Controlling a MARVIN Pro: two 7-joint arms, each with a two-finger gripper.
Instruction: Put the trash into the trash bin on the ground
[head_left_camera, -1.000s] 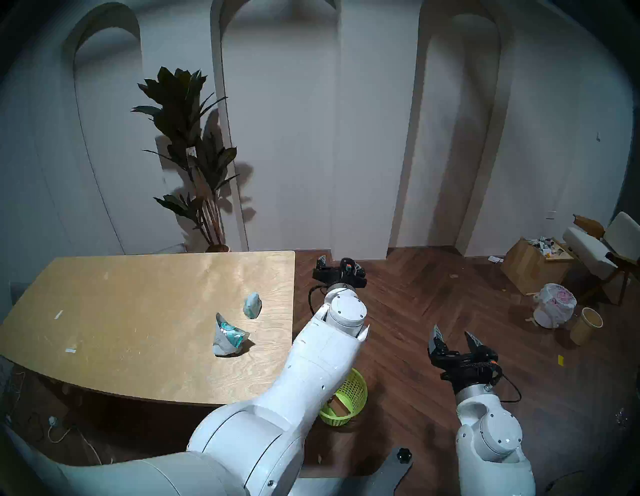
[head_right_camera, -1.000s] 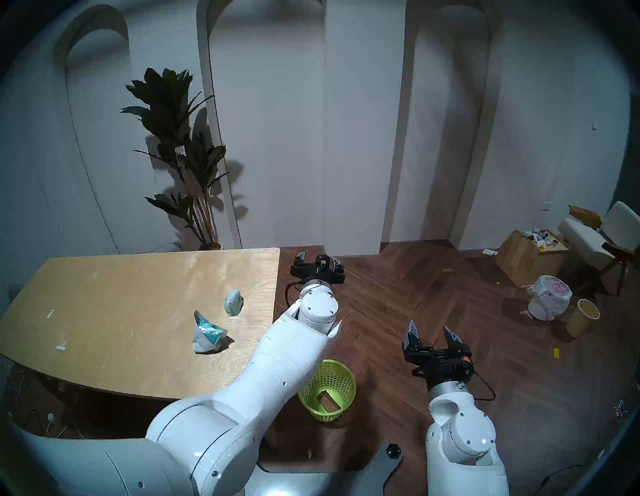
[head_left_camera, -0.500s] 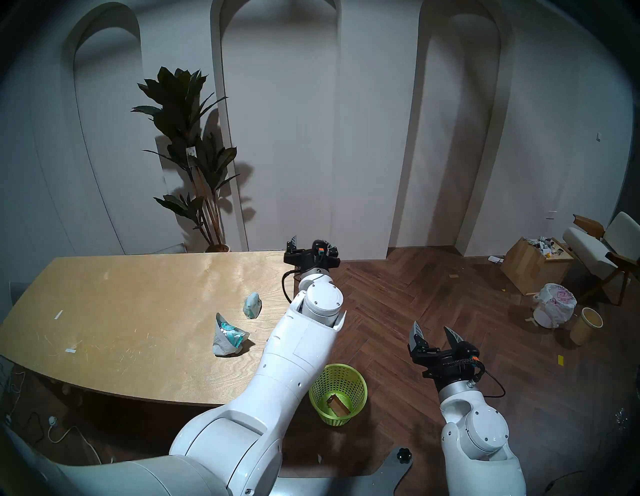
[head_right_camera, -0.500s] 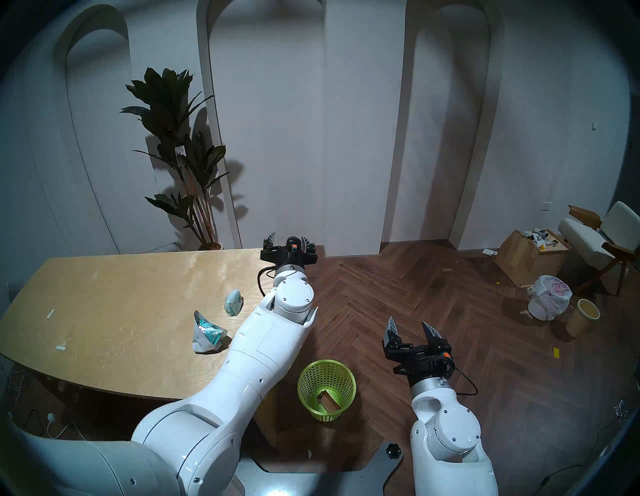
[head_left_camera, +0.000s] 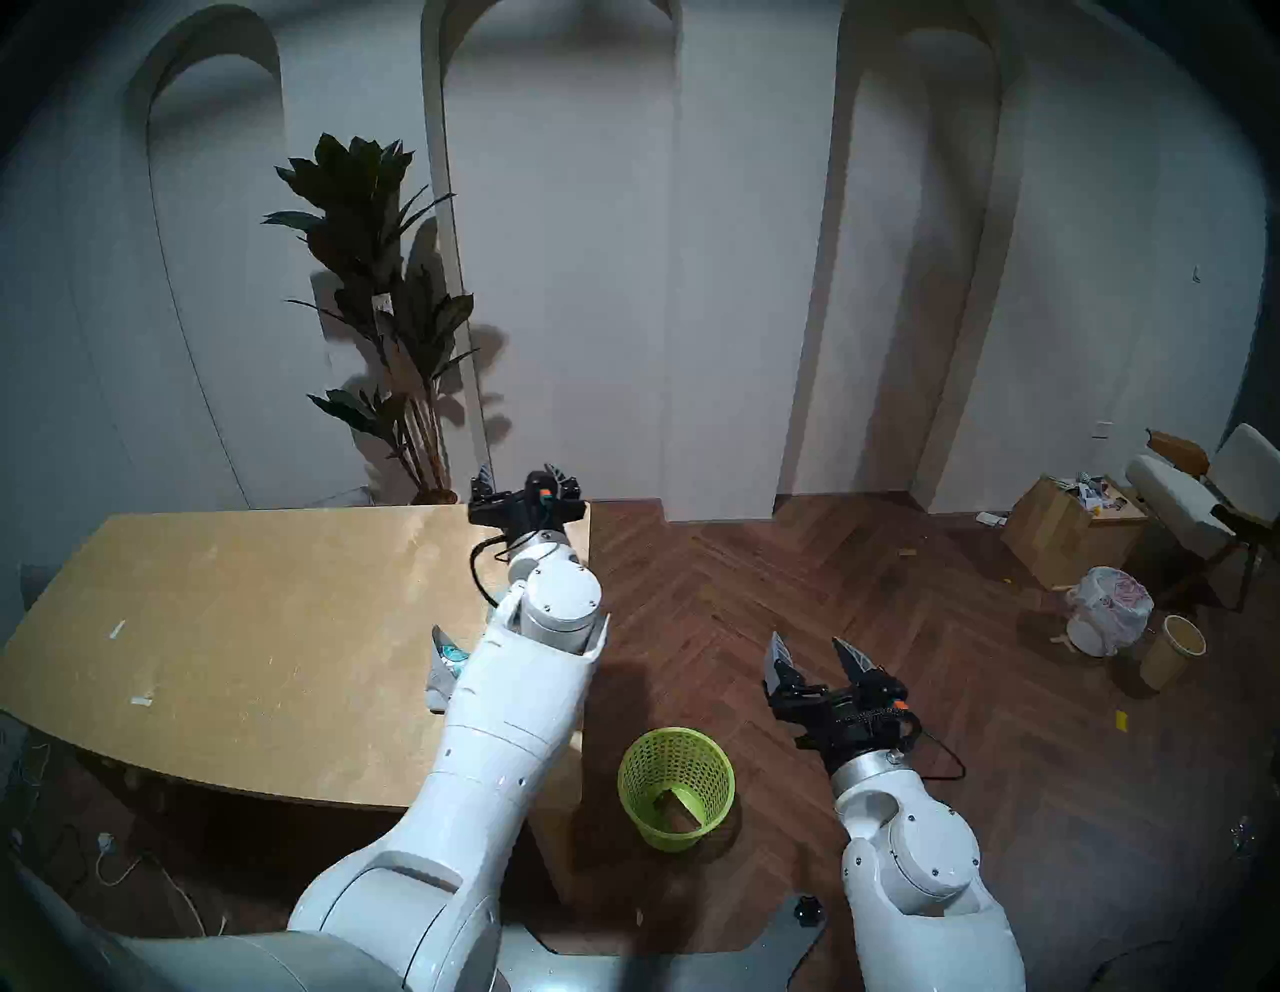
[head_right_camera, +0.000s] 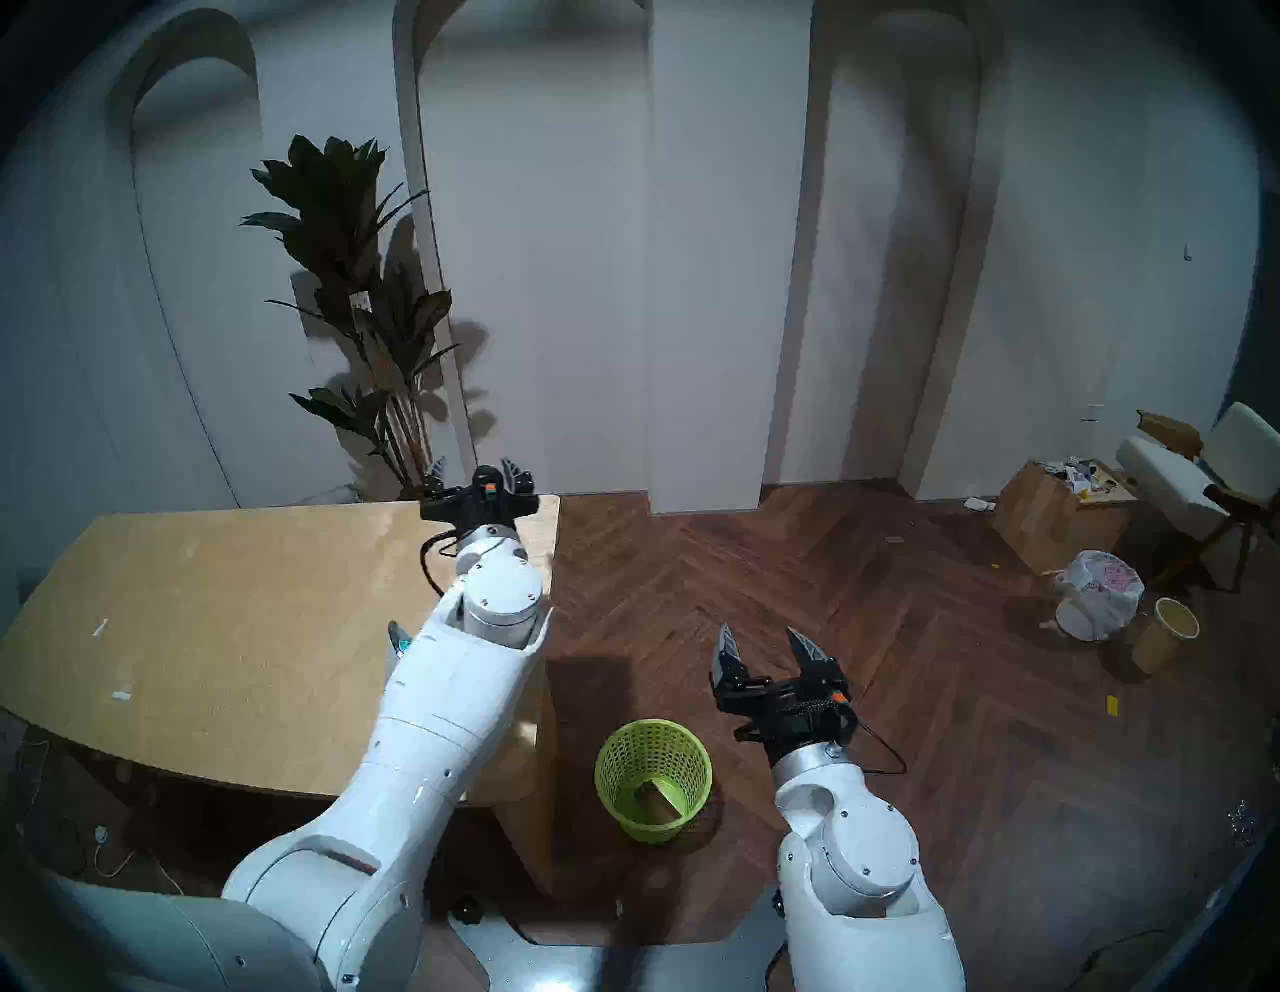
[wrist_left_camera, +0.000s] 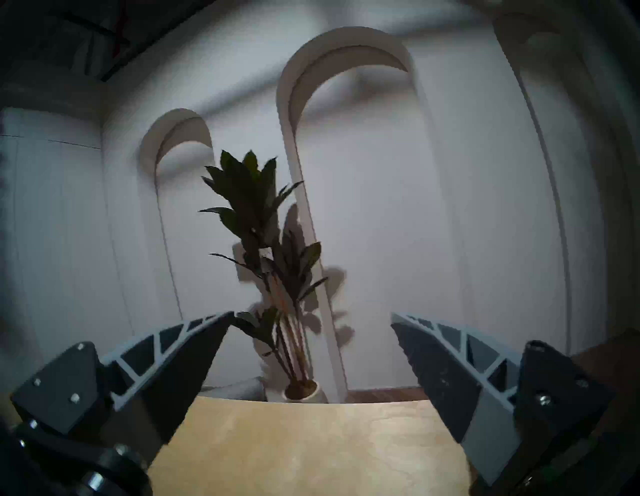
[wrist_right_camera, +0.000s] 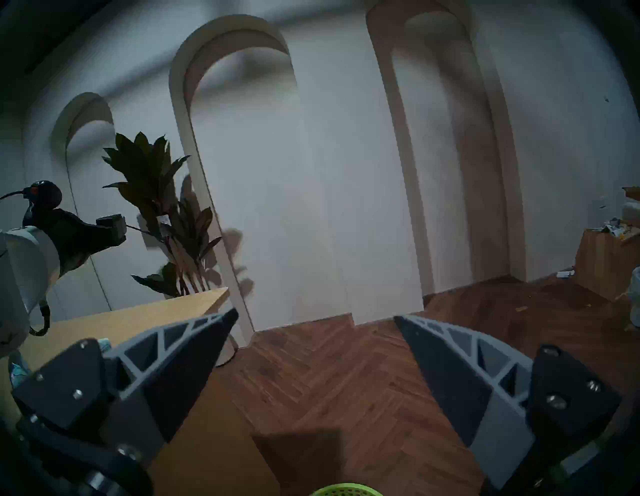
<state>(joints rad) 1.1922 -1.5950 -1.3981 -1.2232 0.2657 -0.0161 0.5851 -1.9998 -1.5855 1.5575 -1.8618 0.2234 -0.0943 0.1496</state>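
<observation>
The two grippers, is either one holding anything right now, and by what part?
Nothing is held. The left gripper and the right gripper both stand open with only air between their fingers.

The desk (head_left_camera: 263, 623) was light wood with a curved front edge. On it lay a wrinkly silver-white bag (head_left_camera: 443, 661), partly hidden behind a white arm, and two small white scraps (head_left_camera: 116, 629) near its left side. The floor (head_left_camera: 866, 609) was dark brown wood in a zigzag pattern. A lime-green basket (head_left_camera: 675, 786) stood on the floor just beside the desk's right end, with something tan inside it. Far off to the right, a white bin with a bag (head_left_camera: 1108, 609), a tan round bin (head_left_camera: 1172, 652) and a cardboard box (head_left_camera: 1067, 526) sat on the floor.
</observation>
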